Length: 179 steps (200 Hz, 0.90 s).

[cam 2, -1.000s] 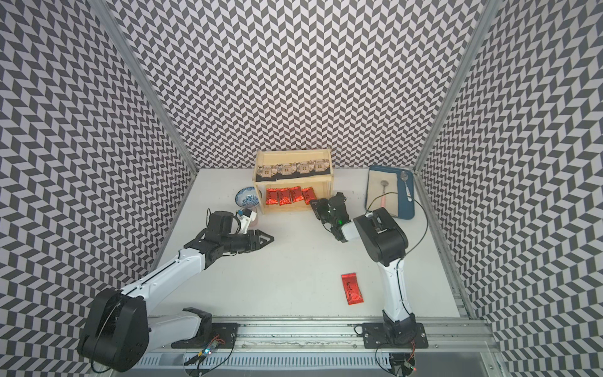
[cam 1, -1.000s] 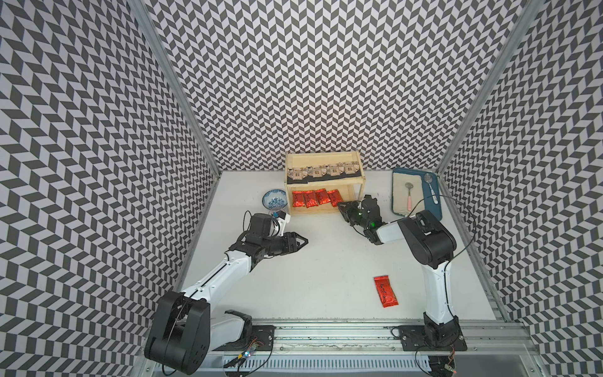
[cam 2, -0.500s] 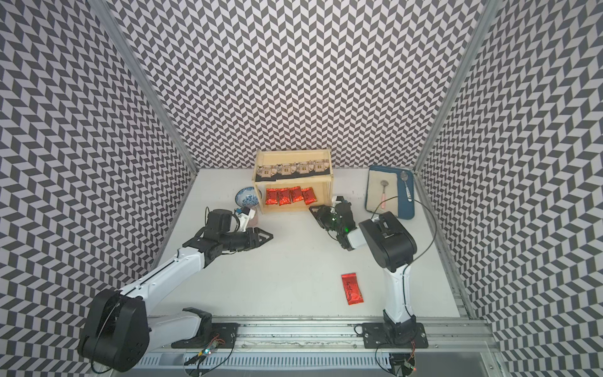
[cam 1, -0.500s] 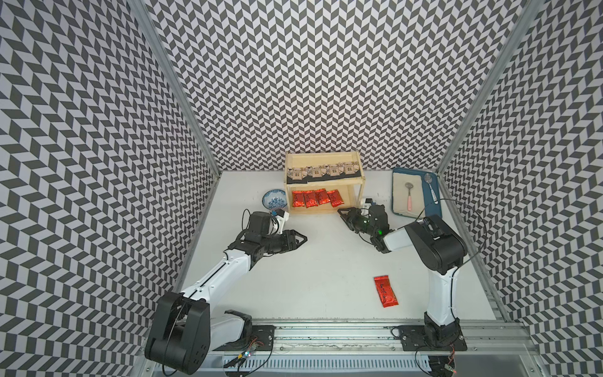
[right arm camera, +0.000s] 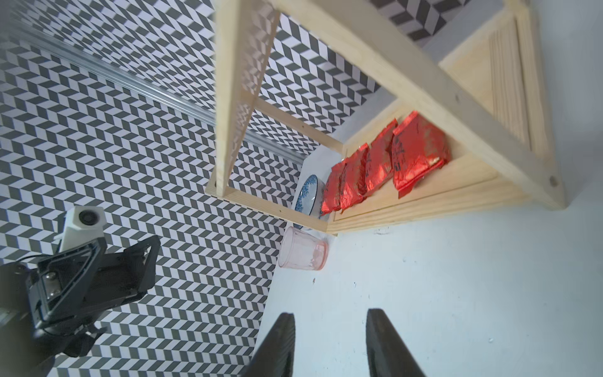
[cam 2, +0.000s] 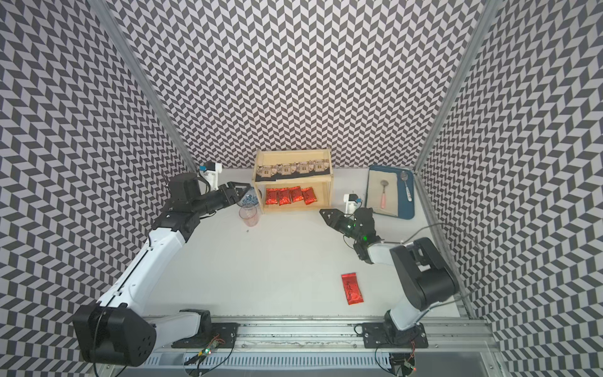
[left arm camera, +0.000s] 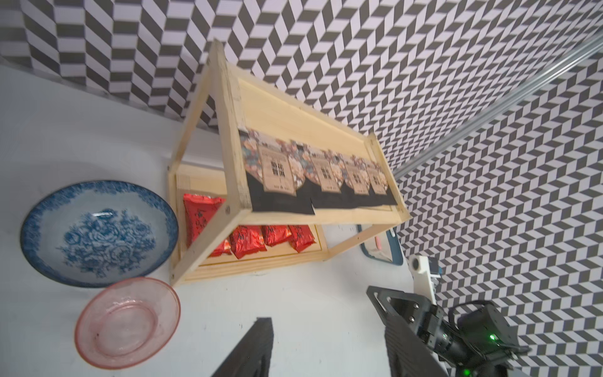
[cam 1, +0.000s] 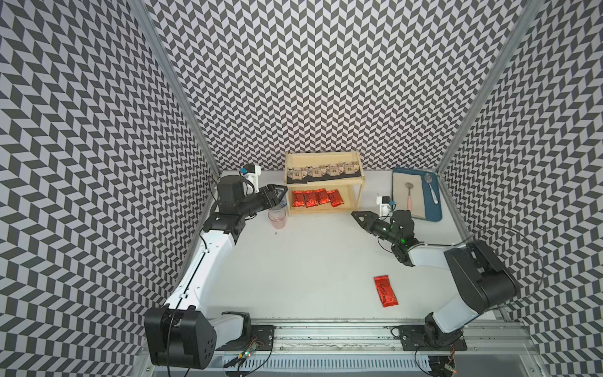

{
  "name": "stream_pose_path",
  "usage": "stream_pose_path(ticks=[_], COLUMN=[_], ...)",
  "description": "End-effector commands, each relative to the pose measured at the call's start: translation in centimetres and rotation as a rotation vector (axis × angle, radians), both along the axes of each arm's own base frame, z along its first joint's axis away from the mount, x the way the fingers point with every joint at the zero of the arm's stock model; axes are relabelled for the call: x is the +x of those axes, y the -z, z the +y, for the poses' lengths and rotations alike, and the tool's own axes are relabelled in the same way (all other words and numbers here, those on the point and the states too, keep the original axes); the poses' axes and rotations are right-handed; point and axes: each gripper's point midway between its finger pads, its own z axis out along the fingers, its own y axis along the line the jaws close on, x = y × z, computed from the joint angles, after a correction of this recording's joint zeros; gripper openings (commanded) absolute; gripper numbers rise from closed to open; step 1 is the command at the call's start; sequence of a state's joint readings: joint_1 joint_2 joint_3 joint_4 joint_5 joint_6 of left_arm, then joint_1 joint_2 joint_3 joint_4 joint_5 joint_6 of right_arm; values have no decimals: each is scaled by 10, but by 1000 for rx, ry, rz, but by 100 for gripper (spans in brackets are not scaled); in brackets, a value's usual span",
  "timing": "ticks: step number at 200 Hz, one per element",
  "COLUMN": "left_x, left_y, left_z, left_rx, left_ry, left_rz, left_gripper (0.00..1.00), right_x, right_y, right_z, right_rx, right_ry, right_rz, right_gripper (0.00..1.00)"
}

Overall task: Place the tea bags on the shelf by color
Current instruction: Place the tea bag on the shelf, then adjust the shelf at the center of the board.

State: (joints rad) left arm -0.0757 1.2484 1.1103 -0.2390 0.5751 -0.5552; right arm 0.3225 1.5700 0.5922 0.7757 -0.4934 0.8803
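We see the shelf [cam 1: 323, 211] standing at the middle of the tabletop's [cam 1: 310, 261] back edge. Its long axis runs along that edge and its open front faces the front edge. Four black tea bags [cam 1: 323, 171] lie in an overlapping row along the upper tier, beige prints toward the back. Four red pouches [cam 1: 316, 198] lie side by side on the lower tier, long axes running back to front, slightly tilted. The loose red pouch [cam 1: 385, 291] lies flat near the front edge, right of centre. Its long axis also runs back to front, with the near end swung a little toward the right edge.

Against the view a second ago, the left gripper [cam 1: 283, 196] has moved back to the shelf's left end. The right gripper [cam 1: 357, 216] has drawn away from the shelf's right front corner toward the right edge. The pouches lie where they were. Both grippers are spread and empty; in the right wrist view bare tabletop shows between the fingers [right arm camera: 277, 342].

In both top views the left gripper covers most of the blue bowl [left arm camera: 98, 233], which is clear only in the left wrist view, beside the pink cup [cam 1: 277, 218]. There a shelf post cuts across the leftmost red pouch. From above, the script on the pouches is too small for us to read.
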Motion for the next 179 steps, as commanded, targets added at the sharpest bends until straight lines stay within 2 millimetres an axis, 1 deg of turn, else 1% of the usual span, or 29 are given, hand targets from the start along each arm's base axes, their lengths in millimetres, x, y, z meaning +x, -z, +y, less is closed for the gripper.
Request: stream_pose_path(ticks=[1,12,27,53,68,85,99,116,139,165,179], left_x=[17,25,37,61,75,89,99,105,106,105,103], left_y=[5,2,-2,-9,-10,-5,0,7,19,27,28], left_z=[16,20,21,18,17,17,12,3,-12,-13,-12], left_rx=[-13,-40,-63,-79,-73,-63,-64,-62,-55,-37,-33], left_ry=[-86,-102,-108,-99,-98,-95,-75,-51,-22,-30,-33], left_rz=[28,13,4,-12,-13,0,12,29,52,67,67], left_gripper=[65,68,72,76,77,78,78,78,78,78,78], right_x=[-9,-13,-17,-21,-23,-25,-26,-26,-25,-26,-26], right_y=[-1,-6,-15,-28,-30,-29,-27,-26,-26,-27,-26], right_z=[-13,-19,-27,-32,-33,-34,-35,-38,-41,-42,-44], right_rx=[-147,-188,-212,-235,-244,-243,-241,-234,-224,-221,-221], right_ry=[11,29,59,71,67,59,55,53,53,49,50], right_rz=[-41,-59,-81,-115,-117,-119,-115,-111,-107,-109,-107], right_gripper=[41,42,43,46,48,49,49,49,50,50,50])
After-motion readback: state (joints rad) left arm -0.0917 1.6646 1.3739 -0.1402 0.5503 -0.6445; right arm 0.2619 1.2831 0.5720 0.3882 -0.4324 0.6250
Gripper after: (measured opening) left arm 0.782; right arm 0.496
